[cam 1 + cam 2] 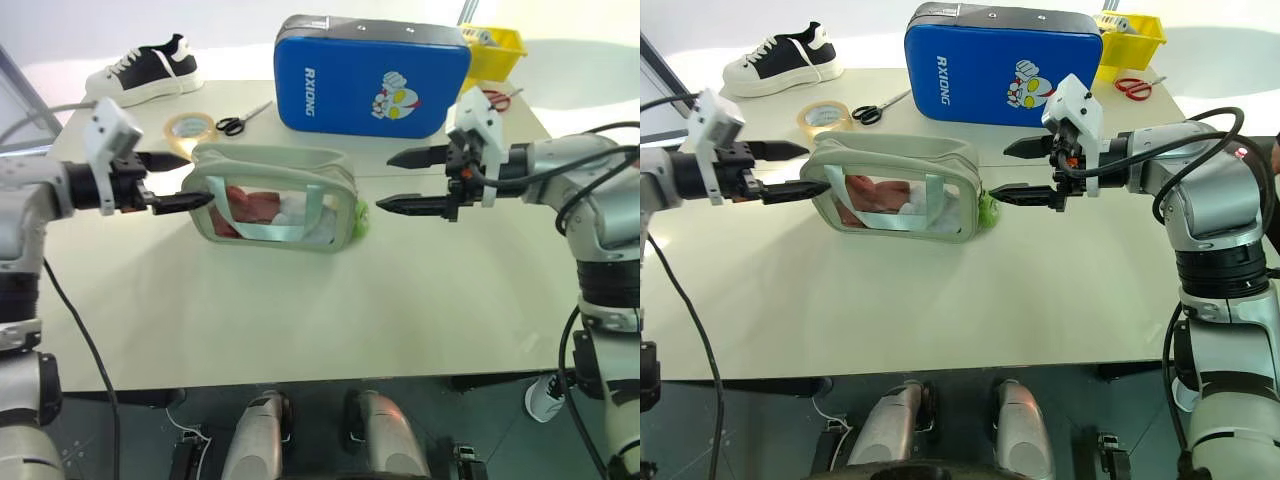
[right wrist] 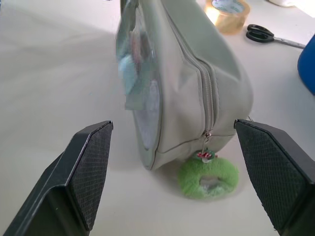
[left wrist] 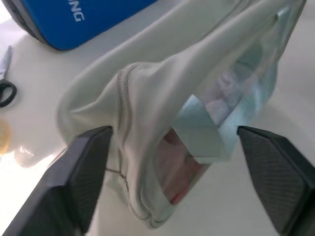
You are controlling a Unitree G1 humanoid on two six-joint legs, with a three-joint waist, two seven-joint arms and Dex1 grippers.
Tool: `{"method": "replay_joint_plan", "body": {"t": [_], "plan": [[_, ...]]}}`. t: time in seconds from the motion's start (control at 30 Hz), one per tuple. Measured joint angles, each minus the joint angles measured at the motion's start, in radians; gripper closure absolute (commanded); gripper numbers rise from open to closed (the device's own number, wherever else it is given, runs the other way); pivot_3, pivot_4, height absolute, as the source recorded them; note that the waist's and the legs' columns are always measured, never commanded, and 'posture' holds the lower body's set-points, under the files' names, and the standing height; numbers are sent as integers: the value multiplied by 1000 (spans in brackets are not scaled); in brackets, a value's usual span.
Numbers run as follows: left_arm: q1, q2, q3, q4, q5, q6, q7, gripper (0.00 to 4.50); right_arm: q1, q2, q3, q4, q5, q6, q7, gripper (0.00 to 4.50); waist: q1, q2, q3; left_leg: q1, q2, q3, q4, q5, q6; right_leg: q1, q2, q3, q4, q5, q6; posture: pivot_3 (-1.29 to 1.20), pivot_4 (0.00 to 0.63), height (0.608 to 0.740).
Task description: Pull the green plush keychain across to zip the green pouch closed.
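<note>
The green pouch (image 1: 277,197) lies on the pale worktop (image 1: 300,300) between the two grippers, its zipper seam running along the top and drawn all the way to the end that faces the right gripper (image 1: 408,182). The green plush keychain (image 2: 208,178) hangs from the zipper pull at that end and rests on the worktop, just in front of the right gripper and apart from its fingers. That gripper stands wide, holding nothing, and points at the pouch's end from a little way off. The left gripper (image 1: 172,181) is also spread wide; in the left wrist view the opposite end of the pouch sits between its two fingers (image 3: 81,172), and I cannot tell whether the fabric touches them. Red and white contents show through the pouch's clear side. Beyond the pouch, past both grippers, stand a blue case (image 1: 370,75), a tape roll (image 1: 188,127), black-handled scissors (image 1: 240,120), a sneaker (image 1: 145,68) and a yellow bin (image 1: 495,45).
</note>
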Motion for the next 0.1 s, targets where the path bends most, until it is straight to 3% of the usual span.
{"method": "replay_joint_plan", "body": {"t": [0.1], "plan": [[-7,10,41,1,-17,26,23,20,0,12,-15,0,1,5,-46,404,0,0,0,0,0,0,0,0,0,0,0,0,0,0,0,0,150,740]]}}
